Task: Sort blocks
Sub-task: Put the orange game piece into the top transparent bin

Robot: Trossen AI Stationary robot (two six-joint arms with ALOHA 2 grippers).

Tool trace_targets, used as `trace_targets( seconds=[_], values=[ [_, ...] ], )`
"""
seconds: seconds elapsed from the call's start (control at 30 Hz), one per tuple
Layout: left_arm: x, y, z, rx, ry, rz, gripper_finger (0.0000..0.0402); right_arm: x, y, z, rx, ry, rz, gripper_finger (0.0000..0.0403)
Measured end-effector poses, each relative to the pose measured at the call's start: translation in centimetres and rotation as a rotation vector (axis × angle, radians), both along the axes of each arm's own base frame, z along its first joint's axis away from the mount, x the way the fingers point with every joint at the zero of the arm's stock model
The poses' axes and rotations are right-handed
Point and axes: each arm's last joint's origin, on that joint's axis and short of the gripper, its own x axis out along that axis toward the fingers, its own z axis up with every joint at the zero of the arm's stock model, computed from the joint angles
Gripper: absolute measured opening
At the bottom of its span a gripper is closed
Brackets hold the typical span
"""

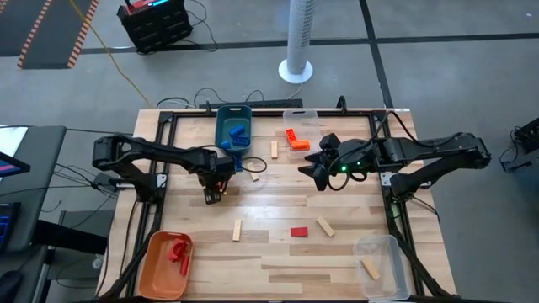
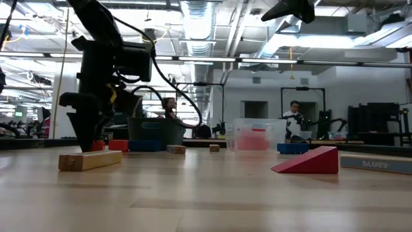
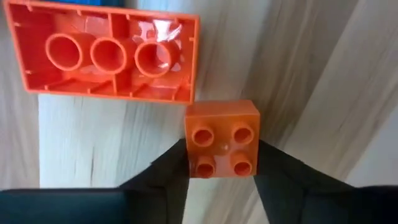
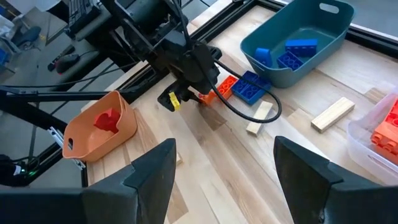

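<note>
A small orange four-stud brick [image 3: 222,138] stands studs up on the table, with my left gripper [image 3: 222,167] shut on it, between the teal bin and the table's middle [image 1: 213,194]. Just beside it a larger orange brick [image 3: 106,53] lies upside down, hollow side up. A flat blue brick [image 4: 252,86] lies by the teal bin [image 1: 233,126], which holds blue blocks. Light wood blocks [image 1: 237,231] [image 1: 325,225] [image 1: 274,150] and a red wedge [image 1: 300,231] lie loose on the table. My right gripper [image 4: 227,180] hangs open above the table's right half [image 1: 322,168], touching nothing. My left gripper pinches the small orange brick between its two fingers, one on each of two opposite side walls [image 3: 188,163]. The fingers come from above, pointing down. The brick sits upright, studs up, with its base on the table.
An orange bin [image 1: 166,263] with red blocks stands at the near left corner. A clear bin [image 1: 379,265] with a wood block stands at the near right. Another clear bin [image 1: 299,126] with orange blocks stands at the far edge. Bare wood lies in the table's middle.
</note>
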Motion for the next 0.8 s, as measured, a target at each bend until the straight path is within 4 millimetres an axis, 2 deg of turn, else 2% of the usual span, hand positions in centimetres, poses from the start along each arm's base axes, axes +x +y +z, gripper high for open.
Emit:
trace_targets(
  seconds=[0.07,0.2,0.37,0.53,0.7,0.8],
  values=[
    [0.0,0.0,0.4,-0.001,-0.029,0.015,0.0132,0.0,0.0,0.0,0.000,0.001,0.000,0.0265],
    [-0.2,-0.1,1.7,-0.030,-0.102,0.049,0.0132,-0.1,-0.1,-0.1,-0.004,0.016,-0.003,0.0265],
    [-1.2,-0.9,5.0,-0.050,-0.272,0.163,0.0132,-0.7,-0.3,-1.0,-0.023,0.130,-0.003,0.0265],
    [-1.1,-1.1,9.0,-0.076,-0.630,0.270,0.0132,-0.8,-0.8,-1.9,-0.084,0.238,0.024,0.0265],
    [0.5,-0.6,11.9,-0.066,-0.984,0.378,0.0132,0.3,-2.3,-1.5,-0.127,0.178,0.081,0.0265],
    [1.8,-0.6,13.8,-0.096,-1.224,0.372,0.0135,1.2,-3.0,-0.9,-0.188,0.089,0.103,0.0265]
  ],
)
